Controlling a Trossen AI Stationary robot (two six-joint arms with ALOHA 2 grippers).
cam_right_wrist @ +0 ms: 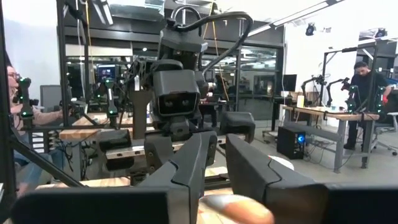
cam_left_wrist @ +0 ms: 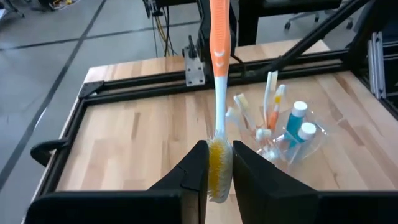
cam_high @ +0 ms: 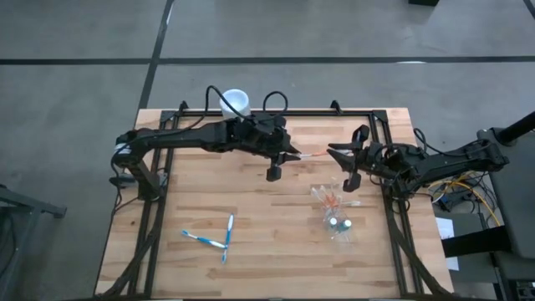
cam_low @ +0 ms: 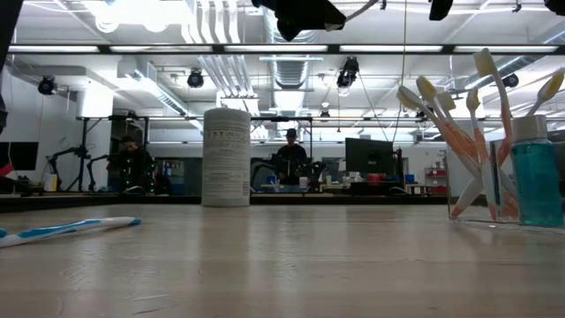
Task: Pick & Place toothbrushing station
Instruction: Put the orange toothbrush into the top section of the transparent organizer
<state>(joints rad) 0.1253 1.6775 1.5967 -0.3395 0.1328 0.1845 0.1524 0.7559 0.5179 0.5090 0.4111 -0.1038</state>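
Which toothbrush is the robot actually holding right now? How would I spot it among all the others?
Look at the middle of the wooden table, where the two dark arms nearly meet. The left gripper is shut on the bristle end of an orange-and-white toothbrush, whose handle points toward the right gripper. Unlike the brushes standing in the clear cup or the blue ones lying flat, it is lifted off the table.

toothbrush (cam_left_wrist: 219, 74): handle end cut off | blue toothbrush (cam_low: 66, 230): cropped
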